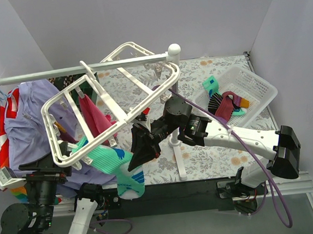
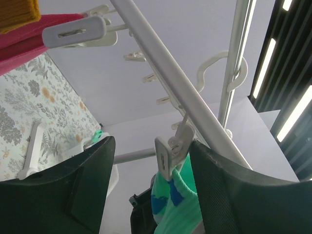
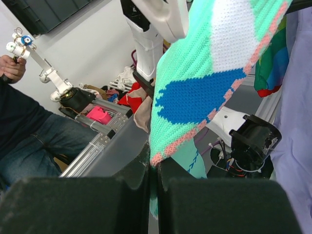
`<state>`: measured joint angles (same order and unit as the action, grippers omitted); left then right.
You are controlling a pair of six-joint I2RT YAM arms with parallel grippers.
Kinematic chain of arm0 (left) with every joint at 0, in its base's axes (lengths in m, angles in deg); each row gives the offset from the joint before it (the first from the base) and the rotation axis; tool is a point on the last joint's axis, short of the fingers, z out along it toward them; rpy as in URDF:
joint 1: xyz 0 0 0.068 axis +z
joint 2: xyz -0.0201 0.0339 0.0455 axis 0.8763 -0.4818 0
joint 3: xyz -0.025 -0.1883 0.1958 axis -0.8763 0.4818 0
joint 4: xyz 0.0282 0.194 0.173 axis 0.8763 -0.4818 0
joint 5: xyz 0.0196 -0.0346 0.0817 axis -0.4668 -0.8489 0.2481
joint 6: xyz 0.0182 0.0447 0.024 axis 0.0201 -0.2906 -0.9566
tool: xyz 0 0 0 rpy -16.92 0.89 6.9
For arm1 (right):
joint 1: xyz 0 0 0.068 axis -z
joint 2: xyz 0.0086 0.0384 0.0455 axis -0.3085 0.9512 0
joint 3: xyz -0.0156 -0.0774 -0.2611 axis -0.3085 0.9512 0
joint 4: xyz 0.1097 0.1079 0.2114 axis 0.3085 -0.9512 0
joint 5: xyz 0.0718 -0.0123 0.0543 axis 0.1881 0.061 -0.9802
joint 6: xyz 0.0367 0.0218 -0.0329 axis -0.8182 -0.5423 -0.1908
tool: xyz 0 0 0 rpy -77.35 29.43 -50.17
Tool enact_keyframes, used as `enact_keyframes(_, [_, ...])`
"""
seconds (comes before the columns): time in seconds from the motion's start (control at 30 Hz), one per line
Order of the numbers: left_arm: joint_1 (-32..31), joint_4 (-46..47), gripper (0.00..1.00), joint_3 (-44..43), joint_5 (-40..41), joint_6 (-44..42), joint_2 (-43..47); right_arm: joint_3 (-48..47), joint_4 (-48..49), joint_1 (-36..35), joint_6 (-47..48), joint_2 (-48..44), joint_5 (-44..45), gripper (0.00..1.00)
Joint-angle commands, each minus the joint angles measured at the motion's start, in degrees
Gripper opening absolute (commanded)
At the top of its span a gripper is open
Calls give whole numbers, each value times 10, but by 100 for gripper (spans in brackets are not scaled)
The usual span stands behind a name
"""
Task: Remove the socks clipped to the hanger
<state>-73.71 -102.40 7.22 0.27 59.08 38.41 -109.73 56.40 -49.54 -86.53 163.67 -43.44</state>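
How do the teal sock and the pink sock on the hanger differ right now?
The teal sock hangs at the hanger's near edge, pinched by the right gripper; the pink sock hangs farther in, untouched. Teal carries blue and white patches; pink looks plain. Both are clipped to it.

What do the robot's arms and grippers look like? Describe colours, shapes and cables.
The left arm and right arm have white links and black joint housings. A purple cable runs along the right one to its base. The left gripper and right gripper have broad, black, wedge-shaped fingers.
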Motion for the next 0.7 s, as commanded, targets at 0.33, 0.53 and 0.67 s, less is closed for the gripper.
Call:
enact_keyframes(0.33, [-3,33,26,1,13,8,-54,14,24,1,0,-24,-38,4])
enact_keyframes(0.53, [-3,19,0,-8,13,3,-65,19,23,1,-2,-25,-37,4])
enact_keyframes(0.67, [-3,19,0,-5,10,0,-64,29,24,1,-1,-27,-30,4])
